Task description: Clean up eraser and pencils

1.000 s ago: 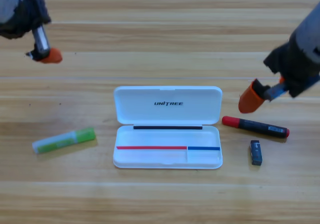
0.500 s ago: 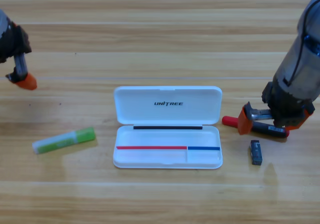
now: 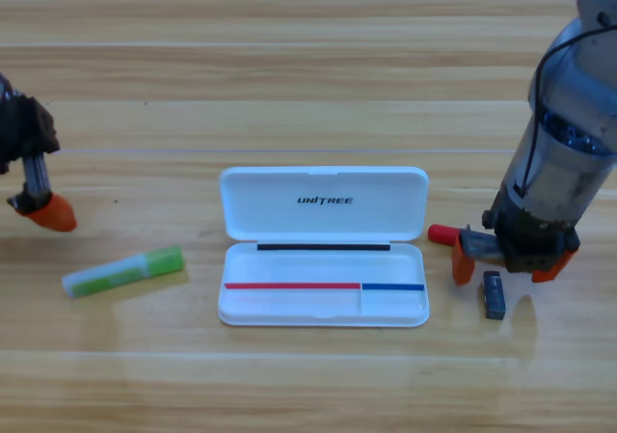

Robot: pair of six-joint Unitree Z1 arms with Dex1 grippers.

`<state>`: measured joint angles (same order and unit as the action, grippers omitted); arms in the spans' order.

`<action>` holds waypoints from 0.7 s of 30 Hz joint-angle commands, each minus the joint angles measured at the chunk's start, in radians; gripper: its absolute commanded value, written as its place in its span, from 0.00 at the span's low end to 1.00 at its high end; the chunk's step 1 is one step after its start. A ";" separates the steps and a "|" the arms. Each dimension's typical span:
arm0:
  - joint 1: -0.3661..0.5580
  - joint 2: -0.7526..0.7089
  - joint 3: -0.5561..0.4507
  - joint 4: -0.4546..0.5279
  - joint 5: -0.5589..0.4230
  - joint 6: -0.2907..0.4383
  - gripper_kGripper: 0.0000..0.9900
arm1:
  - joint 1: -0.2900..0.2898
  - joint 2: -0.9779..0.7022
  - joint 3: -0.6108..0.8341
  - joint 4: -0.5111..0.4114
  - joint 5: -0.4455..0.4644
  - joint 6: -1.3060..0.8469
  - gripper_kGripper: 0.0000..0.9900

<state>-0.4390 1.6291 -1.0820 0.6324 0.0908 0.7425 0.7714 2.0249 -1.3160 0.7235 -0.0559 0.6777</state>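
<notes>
The black marker with a red cap (image 3: 442, 232) lies right of the white case (image 3: 289, 223); my right gripper (image 3: 507, 262) hangs over it, open, one orange jaw on each side of the eraser, hiding most of the barrel. The small dark eraser (image 3: 494, 295) lies just below that gripper. At the left lies the light-green pen (image 3: 122, 271). My left gripper (image 3: 46, 212) hangs above and to the left of it, near the left edge, holding nothing that I can see.
The case lies open in the middle of the wooden table (image 3: 308, 86), lid folded back. The right arm's grey body (image 3: 569, 153) rises toward the upper right corner.
My right gripper has come down and to the left over the black marker, now covering most of it. My left gripper has moved down toward the green pen.
</notes>
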 commanded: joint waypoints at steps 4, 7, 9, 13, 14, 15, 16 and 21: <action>-0.098 0.074 0.022 -0.031 -0.014 -0.034 0.96 | -0.026 0.104 0.015 -0.018 0.025 0.014 0.82; -0.109 0.109 0.024 -0.053 -0.014 -0.037 0.96 | -0.026 0.117 0.014 -0.018 0.027 0.014 0.78; -0.113 0.130 0.027 -0.066 -0.016 -0.038 0.96 | -0.026 0.120 0.017 -0.018 0.042 0.020 0.75; -0.113 0.156 0.057 -0.111 -0.019 -0.041 0.96 | -0.026 0.126 0.017 -0.018 0.061 0.014 0.43; -0.113 0.164 0.065 -0.123 -0.019 -0.041 0.96 | -0.026 0.129 0.017 -0.018 0.070 0.014 0.39; -0.113 0.172 0.073 -0.132 -0.019 -0.041 0.96 | -0.026 0.130 0.015 -0.018 0.082 0.013 0.38; -0.113 0.178 0.077 -0.141 -0.019 -0.041 0.96 | -0.026 0.130 0.015 -0.018 0.102 0.009 0.34; -0.113 0.202 0.100 -0.168 -0.019 -0.041 0.96 | -0.026 0.121 0.018 -0.016 0.130 -0.053 0.00</action>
<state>-0.5366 1.7772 -1.0100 0.4870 0.0833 0.7112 0.7640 2.0598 -1.3166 0.7216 0.0497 0.6632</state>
